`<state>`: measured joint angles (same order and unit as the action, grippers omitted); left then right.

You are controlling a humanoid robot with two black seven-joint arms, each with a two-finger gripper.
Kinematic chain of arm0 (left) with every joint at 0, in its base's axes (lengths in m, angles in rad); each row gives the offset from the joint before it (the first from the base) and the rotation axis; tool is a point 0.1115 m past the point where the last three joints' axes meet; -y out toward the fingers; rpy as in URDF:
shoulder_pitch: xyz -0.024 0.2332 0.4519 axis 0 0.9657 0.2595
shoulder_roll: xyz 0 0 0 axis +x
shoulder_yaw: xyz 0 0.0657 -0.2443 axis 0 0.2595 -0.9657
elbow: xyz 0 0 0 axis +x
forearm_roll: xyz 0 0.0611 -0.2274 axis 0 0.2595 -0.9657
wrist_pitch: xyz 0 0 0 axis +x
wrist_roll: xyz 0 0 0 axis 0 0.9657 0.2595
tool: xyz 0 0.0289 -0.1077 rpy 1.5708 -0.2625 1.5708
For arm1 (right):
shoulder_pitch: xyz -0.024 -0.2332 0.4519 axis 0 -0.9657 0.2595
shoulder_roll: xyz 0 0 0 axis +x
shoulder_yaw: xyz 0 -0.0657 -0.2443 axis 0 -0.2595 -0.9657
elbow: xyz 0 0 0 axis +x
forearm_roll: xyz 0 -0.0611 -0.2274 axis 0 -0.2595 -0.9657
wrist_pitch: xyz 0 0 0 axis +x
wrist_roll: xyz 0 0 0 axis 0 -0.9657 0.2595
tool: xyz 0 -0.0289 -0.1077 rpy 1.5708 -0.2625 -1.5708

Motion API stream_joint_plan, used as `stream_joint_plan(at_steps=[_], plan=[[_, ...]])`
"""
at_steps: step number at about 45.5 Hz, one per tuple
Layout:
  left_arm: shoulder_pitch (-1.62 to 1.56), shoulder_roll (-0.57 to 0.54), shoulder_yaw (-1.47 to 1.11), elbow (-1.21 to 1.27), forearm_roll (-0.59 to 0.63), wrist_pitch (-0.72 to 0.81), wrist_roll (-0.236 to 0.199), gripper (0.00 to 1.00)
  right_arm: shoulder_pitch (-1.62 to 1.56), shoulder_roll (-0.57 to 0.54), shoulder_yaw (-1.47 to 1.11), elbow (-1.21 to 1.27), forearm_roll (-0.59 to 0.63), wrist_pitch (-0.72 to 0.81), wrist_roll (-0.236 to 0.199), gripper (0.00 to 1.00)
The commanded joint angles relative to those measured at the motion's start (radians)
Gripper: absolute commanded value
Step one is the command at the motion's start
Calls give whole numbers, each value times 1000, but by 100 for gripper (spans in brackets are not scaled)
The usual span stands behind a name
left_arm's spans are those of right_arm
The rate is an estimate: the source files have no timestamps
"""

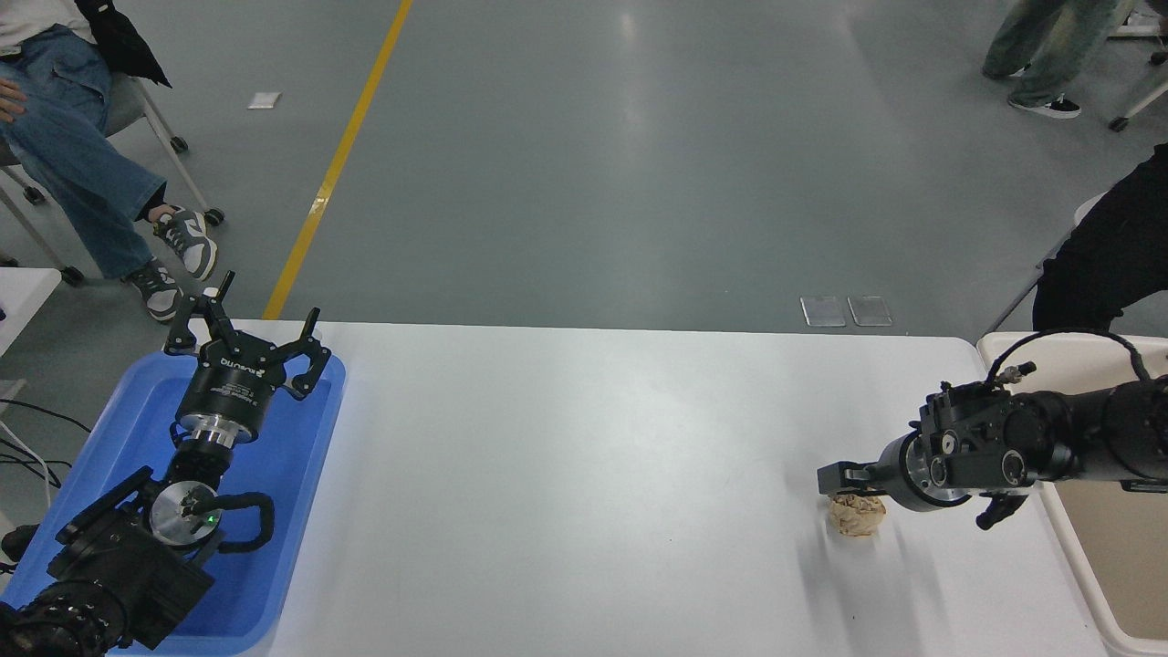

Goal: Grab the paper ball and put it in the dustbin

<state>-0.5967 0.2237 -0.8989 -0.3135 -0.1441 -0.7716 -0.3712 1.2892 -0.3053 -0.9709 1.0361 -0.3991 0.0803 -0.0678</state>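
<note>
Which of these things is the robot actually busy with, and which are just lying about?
Part of the job: paper ball, dustbin, right gripper just above the ball.
Just lying about: blue tray, parked left gripper, white table.

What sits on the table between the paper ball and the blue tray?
Nothing: in the head view the white table is bare from the paper ball across to the blue tray.

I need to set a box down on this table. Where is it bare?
The wide middle of the white table is bare, from the blue tray with the parked left hand across to the paper ball. It is crowded at the right, where the right hand hangs over the ball beside the dustbin.
</note>
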Motion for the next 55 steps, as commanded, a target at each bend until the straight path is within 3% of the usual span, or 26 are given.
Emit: stream_joint_plan(at_steps=[1,4,9,11,16,22,33,46,55], plan=[[0,0,0,1,0,0,0,100,-33,12,6,-5,0,-23,0,98],[0,0,0,1,0,0,0,100,-42,15,6,-5,0,-37,0,96],[0,-1,0,-1,0,0,0,100,-45,18,6,-4,0,-43,5,83],[0,0,0,1,0,0,0,100,-45,20,6,1,-1,-43,12,70],[0,-1,0,-1,0,0,0,100,-44,25,1,1,-21,-42,39,25],[0,0,0,-1,0,0,0,100,-41,37,3,1,-119,-45,43,0],[0,0,0,1,0,0,0,100,4,25,-18,5,-159,-42,42,0],[0,0,0,-1,0,0,0,100,189,-70,-83,97,-159,-1,43,0],[0,-1,0,-1,0,0,0,100,445,-152,-95,251,-159,140,43,0]])
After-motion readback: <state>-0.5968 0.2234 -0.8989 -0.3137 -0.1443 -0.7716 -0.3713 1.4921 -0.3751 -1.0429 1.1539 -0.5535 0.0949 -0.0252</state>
